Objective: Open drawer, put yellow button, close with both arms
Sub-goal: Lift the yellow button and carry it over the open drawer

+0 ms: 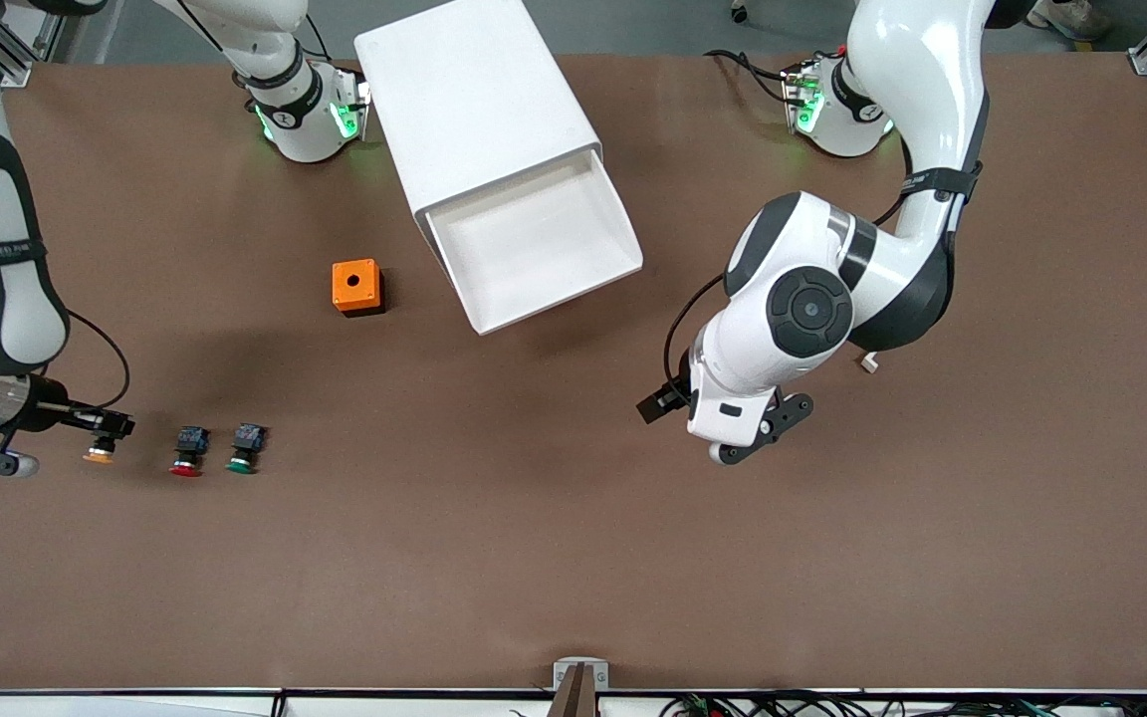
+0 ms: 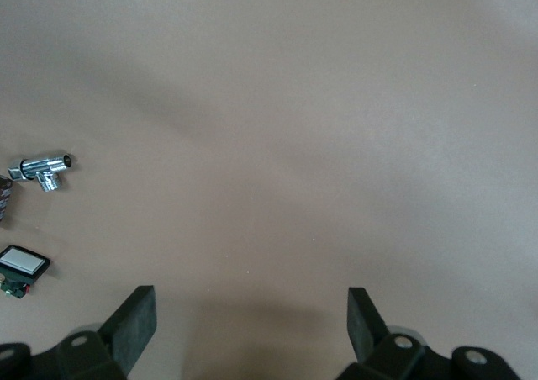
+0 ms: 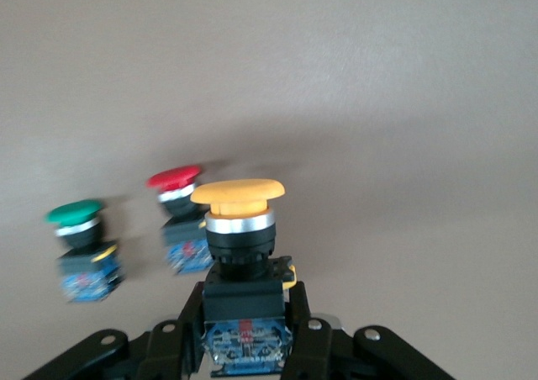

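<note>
Now the right gripper [image 3: 244, 334] has its fingers clamped on the blocky body of the yellow button [image 3: 238, 197], at the right arm's end of the table, first in a row with the red button [image 1: 187, 453] and the green button [image 1: 245, 448] just beside it. The step in hand looks like the pick-up, so a good lift goes straight up, clear of the red button, before any swing toward the drawer [image 1: 534, 244]. The drawer is pulled out of the cabinet [image 1: 479, 100] and looks bare inside, so the carry can end over its middle, low enough that the button does not bounce or roll on release. The yellow button has a wide, flat mushroom cap of yellow-orange, a silver collar beneath, and a black block with blue at its base; in the wrist view it sits upright between the fingers. An orange box [image 1: 355, 286] lies near the drawer, worth avoiding on the way. The left gripper [image 2: 250, 325] waits with fingers spread wide over bare table, holding nothing.
</note>
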Controlling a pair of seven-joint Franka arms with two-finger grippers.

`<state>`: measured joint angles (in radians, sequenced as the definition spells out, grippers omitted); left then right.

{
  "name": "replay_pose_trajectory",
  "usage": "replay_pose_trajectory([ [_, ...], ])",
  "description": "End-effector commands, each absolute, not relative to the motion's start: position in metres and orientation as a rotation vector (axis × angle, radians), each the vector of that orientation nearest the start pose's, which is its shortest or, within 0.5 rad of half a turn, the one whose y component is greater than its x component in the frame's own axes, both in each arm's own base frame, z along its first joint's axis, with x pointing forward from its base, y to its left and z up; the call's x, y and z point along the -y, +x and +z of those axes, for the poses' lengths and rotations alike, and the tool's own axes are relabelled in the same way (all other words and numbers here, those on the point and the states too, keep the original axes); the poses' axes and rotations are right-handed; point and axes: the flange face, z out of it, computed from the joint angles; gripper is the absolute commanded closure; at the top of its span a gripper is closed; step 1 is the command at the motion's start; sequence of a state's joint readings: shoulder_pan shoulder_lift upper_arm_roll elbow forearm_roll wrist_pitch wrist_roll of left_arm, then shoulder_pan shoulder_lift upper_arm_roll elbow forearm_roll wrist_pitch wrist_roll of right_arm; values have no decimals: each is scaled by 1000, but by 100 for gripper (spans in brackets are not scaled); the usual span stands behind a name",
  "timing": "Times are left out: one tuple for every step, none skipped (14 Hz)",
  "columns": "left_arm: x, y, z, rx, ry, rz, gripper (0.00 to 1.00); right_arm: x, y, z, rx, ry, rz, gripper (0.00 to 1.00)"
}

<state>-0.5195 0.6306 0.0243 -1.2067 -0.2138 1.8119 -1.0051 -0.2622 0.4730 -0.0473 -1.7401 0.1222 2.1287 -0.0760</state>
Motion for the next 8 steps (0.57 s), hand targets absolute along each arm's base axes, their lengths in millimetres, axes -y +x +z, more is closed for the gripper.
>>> replay_pose_trajectory([
  [361, 635, 418, 879, -3136, 193, 0, 142, 617, 352, -639, -3020, 155, 100],
  [360, 636, 418, 882, -3138, 183, 0, 118, 616, 368, -705, -3007, 166, 100],
  [359, 636, 418, 881, -3122, 159, 0, 100, 613, 383, -786, -2989, 176, 100],
  [363, 634, 418, 847, -3105, 118, 0, 78, 609, 396, -865, -2963, 181, 100],
  [367, 631, 417, 825, -3088, 88, 0, 51, 600, 407, -939, -2945, 190, 100],
  [371, 629, 416, 810, -3081, 76, 0, 20, 588, 413, -998, -2931, 194, 100],
  [373, 628, 413, 805, -3080, 80, 0, -7, 577, 422, -1078, -2892, 197, 100],
  [372, 629, 412, 807, -3079, 82, 0, -31, 567, 429, -1141, -2848, 208, 100],
])
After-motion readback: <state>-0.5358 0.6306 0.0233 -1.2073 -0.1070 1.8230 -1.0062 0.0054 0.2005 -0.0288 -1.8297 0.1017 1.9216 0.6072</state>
